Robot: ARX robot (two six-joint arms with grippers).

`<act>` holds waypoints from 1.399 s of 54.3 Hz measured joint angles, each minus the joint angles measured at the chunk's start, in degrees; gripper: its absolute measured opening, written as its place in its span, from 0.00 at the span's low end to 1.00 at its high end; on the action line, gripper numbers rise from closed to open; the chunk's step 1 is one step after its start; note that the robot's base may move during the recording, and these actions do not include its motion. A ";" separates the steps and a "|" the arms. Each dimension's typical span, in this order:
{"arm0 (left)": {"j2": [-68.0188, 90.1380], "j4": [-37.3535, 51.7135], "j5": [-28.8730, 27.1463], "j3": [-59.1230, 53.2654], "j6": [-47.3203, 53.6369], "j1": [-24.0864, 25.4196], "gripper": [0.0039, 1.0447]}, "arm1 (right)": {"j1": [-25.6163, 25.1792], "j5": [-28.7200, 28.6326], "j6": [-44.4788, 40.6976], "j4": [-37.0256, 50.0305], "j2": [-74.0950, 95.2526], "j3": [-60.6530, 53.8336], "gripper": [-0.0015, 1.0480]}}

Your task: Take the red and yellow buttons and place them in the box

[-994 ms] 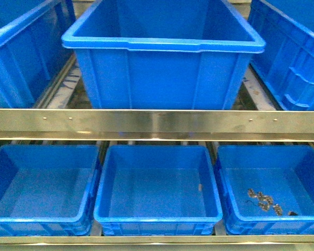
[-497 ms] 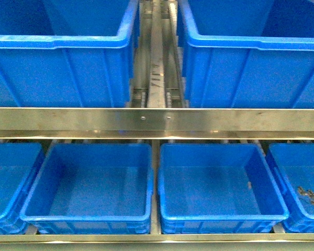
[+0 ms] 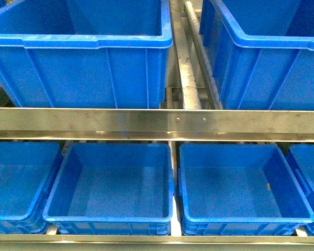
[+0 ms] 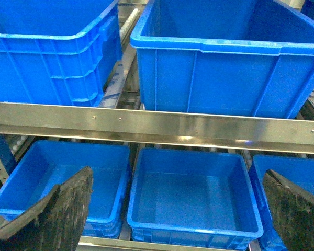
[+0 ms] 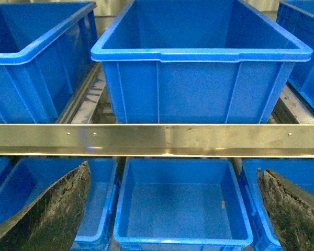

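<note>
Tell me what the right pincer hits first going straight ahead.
The right pincer likely meets the small bin framed between its fingers, though the rail sits close above; depth unclear.

text: none legible | labels: none | numbers: none

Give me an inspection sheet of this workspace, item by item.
Surface: steel rail across a rack, with large blue bins above it and smaller blue bins below.
Job's things: red or yellow buttons, nothing seen.
Clutter: one pale speck in a lower bin, too small to identify.
Hands: left hand open and empty; right hand open and empty.
Cables: nothing seen.
Surroundings: metal roller track between the upper bins.
</note>
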 joint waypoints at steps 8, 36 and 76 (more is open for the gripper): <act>0.00 0.00 0.02 0.00 0.00 0.00 0.92 | 0.00 0.02 0.00 0.00 0.00 0.00 0.93; 0.00 0.00 0.02 0.00 0.00 0.00 0.92 | 0.00 0.02 0.00 0.00 0.00 0.00 0.93; 24.90 10.56 4.50 14.16 2.67 6.10 0.92 | 0.00 0.02 -0.02 0.00 0.00 0.00 0.93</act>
